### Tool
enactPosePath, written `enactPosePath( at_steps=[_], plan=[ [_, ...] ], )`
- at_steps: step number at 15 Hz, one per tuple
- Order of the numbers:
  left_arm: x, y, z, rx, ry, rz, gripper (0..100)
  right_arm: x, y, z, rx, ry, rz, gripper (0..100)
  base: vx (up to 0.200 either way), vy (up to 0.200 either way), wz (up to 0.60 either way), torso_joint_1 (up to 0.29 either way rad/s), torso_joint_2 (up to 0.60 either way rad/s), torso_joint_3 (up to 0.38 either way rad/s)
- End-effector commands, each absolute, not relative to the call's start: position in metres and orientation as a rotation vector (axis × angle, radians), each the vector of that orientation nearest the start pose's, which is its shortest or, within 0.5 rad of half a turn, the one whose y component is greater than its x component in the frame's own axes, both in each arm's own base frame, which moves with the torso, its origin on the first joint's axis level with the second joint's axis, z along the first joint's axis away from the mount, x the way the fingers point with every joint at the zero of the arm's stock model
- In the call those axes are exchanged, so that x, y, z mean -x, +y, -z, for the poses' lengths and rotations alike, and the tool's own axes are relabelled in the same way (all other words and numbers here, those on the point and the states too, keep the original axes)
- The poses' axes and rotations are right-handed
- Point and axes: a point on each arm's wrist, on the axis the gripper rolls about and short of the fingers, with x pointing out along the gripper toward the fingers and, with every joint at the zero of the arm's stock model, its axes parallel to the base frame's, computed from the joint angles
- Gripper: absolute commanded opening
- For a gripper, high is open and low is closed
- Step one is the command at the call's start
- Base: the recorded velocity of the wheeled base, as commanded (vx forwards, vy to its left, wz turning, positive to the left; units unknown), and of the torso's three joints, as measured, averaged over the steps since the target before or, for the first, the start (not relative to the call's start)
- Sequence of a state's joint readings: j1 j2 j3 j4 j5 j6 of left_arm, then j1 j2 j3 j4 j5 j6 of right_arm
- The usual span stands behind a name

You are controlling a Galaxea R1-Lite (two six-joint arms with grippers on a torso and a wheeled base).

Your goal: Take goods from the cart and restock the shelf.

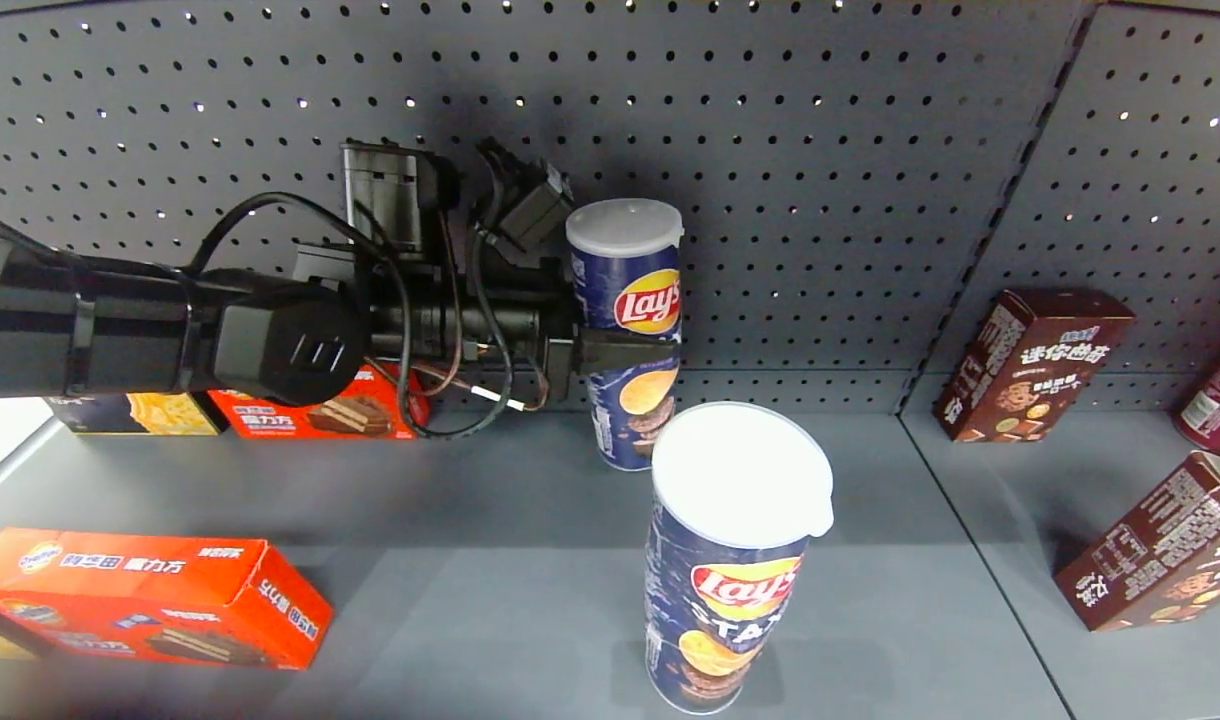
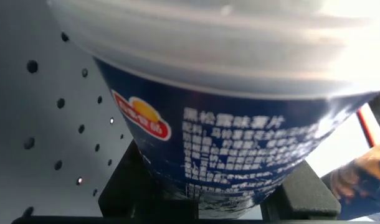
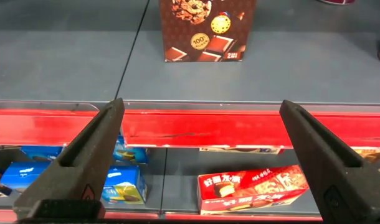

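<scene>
Chip cans (image 1: 727, 600) number two: rear can (image 1: 625, 270) against the pegboard (image 1: 820, 150), clamped by the left gripper (image 1: 630, 352), front can (image 1: 725, 480) farther out; right gripper (image 3: 201, 109) gapes wide, empty.

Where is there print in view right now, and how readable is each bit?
held can: logo badge, readable; fine print blurred.
front can: same badge, readable.
orange box: white characters, readable.
brown box: pale characters, mostly too small.

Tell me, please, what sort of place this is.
Probably a shop aisle: a pegboard-backed shelf holding snack boxes, a chip can in the left gripper, and a red price rail on a shelf edge.
</scene>
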State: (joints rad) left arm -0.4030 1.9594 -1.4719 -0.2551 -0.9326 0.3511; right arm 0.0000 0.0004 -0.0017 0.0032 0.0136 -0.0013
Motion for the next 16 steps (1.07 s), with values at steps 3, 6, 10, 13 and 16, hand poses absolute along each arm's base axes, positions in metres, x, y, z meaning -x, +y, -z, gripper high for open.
enactPosePath(
  at_steps=[3, 6, 10, 13, 16],
  plan=[
    [-0.366, -0.171, -0.231, -0.267, 0.032, 1.355, 0, 0.023, 0.000, -0.076, 0.002, 0.002, -0.014, 100, 0.000, 0.000, 0.00, 0.000, 0.00, 0.000],
    [-0.370, -0.175, -0.226, -0.265, 0.039, 1.362, 0, 0.023, 0.000, -0.075, 0.002, 0.003, -0.014, 100, 0.000, 0.000, 0.00, 0.000, 0.00, 0.000],
    [-0.373, -0.186, -0.227, -0.269, 0.022, 1.379, 0, 0.023, 0.000, -0.075, 0.002, 0.003, -0.014, 100, 0.000, 0.000, 0.00, 0.000, 0.00, 0.000],
    [-0.376, -0.190, -0.220, -0.267, 0.033, 1.388, 0, 0.023, 0.000, -0.076, 0.002, 0.002, -0.014, 100, 0.000, 0.000, 0.00, 0.000, 0.00, 0.000],
    [-0.379, -0.191, -0.215, -0.266, 0.043, 1.390, 0, 0.023, 0.000, -0.076, 0.002, 0.002, -0.014, 100, 0.000, 0.000, 0.00, 0.000, 0.00, 0.000]
  ],
)
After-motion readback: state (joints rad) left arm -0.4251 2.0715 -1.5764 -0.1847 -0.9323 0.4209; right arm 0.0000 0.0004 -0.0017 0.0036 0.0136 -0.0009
